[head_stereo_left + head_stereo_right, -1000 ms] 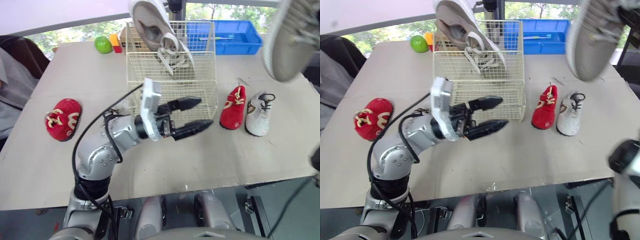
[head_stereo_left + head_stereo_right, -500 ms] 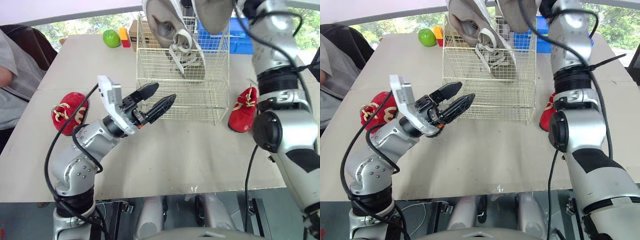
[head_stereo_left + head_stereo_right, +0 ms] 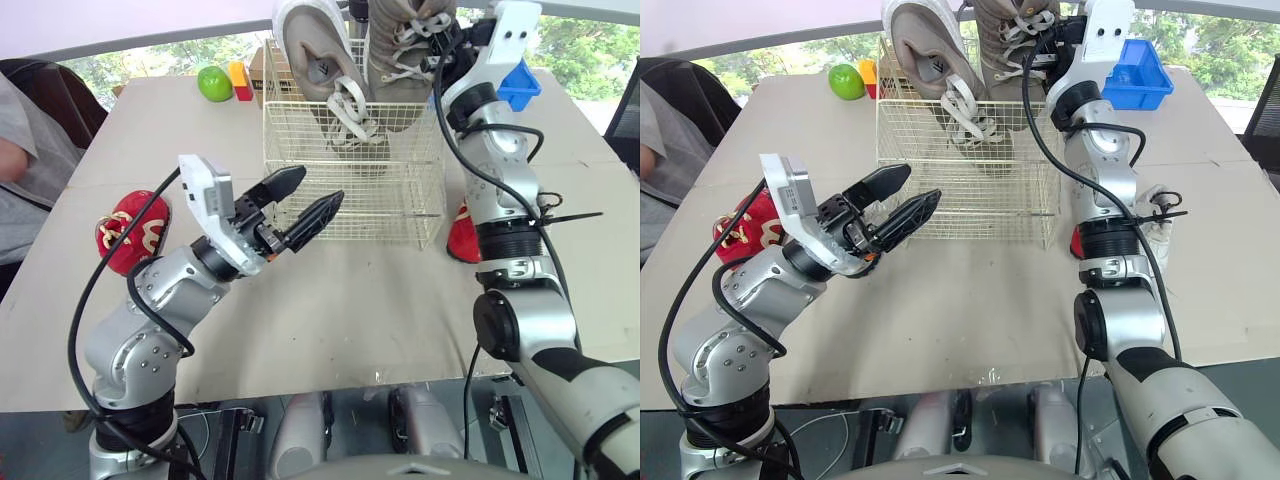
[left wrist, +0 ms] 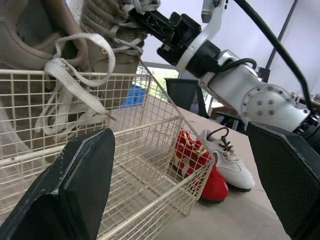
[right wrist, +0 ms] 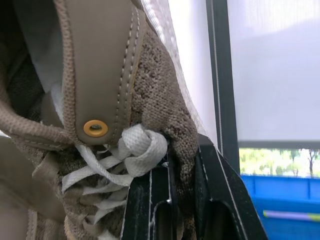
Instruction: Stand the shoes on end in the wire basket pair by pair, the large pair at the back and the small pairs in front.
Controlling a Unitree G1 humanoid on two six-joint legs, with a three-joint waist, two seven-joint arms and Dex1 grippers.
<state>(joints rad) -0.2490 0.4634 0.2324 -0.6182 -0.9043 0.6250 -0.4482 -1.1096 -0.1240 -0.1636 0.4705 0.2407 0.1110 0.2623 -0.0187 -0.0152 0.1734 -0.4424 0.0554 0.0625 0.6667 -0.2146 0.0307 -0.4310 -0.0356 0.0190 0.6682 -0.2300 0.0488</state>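
Grey knit sneaker (image 3: 405,45) hangs upright over the cream wire basket's (image 3: 350,190) twelve o'clock side, pinched in the right claw (image 5: 182,170), beside its leaning mate (image 3: 310,55); left claw (image 3: 318,190) gapes empty at six o'clock.

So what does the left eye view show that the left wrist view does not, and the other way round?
Left eye view, not the left wrist view: the green apple and the red shoe on the robot's left. Left wrist view, not the left eye view: the small white shoe. Both: the wire basket, a large shoe standing in it, a second large shoe with the right gripper clamped on it, the left gripper with jaws open, and a second red shoe beside the basket.
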